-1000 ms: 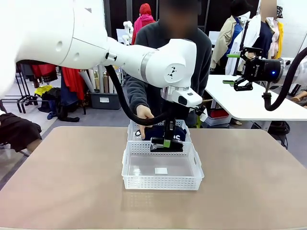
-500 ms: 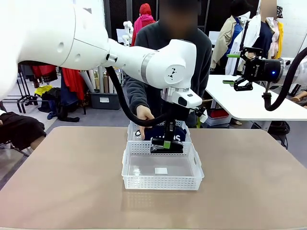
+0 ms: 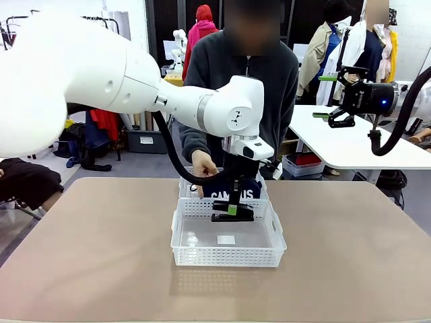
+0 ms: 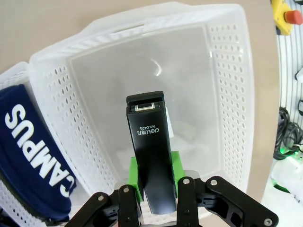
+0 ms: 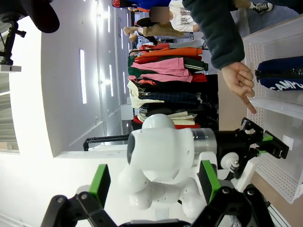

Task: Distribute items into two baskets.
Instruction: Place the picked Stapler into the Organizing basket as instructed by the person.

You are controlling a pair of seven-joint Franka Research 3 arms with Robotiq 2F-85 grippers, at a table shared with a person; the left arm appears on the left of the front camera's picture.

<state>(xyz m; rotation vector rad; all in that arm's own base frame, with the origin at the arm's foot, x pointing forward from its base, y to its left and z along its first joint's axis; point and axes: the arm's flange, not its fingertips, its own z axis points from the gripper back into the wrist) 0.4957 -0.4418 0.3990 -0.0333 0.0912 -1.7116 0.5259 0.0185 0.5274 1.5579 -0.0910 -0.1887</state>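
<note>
My left gripper [image 3: 233,207] is shut on the black stapler [image 3: 232,215] and holds it level, low inside the near basket [image 3: 202,256]. In the left wrist view the green pads [image 4: 135,177] clamp the stapler [image 4: 150,146] above the basket's bare floor [image 4: 208,94]. The navy pouch [image 3: 233,194] with white "CAMPUS" lettering lies in the far basket [image 3: 185,190], also at the left in the wrist view [image 4: 33,151]. A person's hand [image 3: 201,161] rests at the far basket's rim. My right gripper [image 3: 333,97] hangs open, high at the right, holding nothing [image 5: 154,184].
The two baskets stand end to end at the table's middle, with bare tan tabletop [image 3: 87,249] on both sides. The person stands at the far edge. A white table [image 3: 350,145] and clothes racks lie beyond. A red stop button [image 4: 289,16] sits off the table's side.
My left gripper has come down a little with the stapler, deeper into the near basket. The right arm and the person's hand have stayed put.
</note>
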